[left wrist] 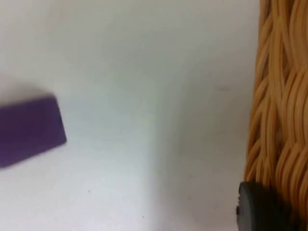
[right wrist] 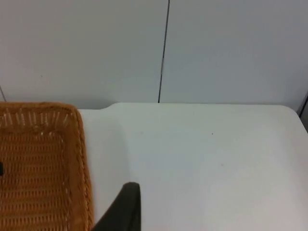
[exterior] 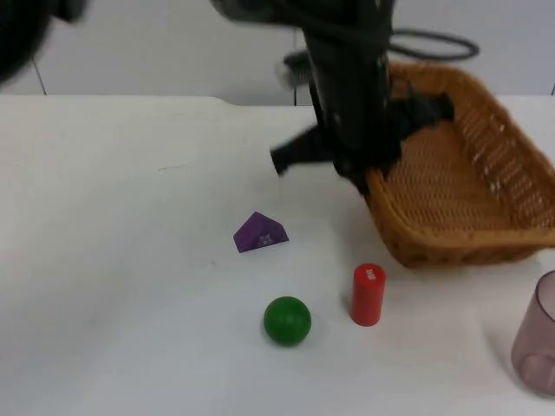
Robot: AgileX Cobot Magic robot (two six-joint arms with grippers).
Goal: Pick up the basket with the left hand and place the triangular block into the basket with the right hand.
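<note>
Left gripper [exterior: 368, 178]: hanging at the near-left corner of the wicker basket [exterior: 486, 173]; one black fingertip [left wrist: 257, 207] is pressing against the woven wall, but whether the fingers are closed on the rim I cannot tell.
Basket: at the table's right side; whether it is being lifted off the white table [exterior: 130, 260] I cannot tell.
Triangular block [exterior: 259, 232]: lying purple on the table, well apart from the basket, with the green ball [exterior: 287, 320] and red cylinder [exterior: 368, 295] nearer the camera.
Right gripper: waiting beside the basket's far side; finger opening I cannot tell.
Risk: a shallow corner hold is likely tilting or dropping the basket on lifting; a swinging basket could be knocking the cylinder or the translucent cup [exterior: 539, 338].
</note>
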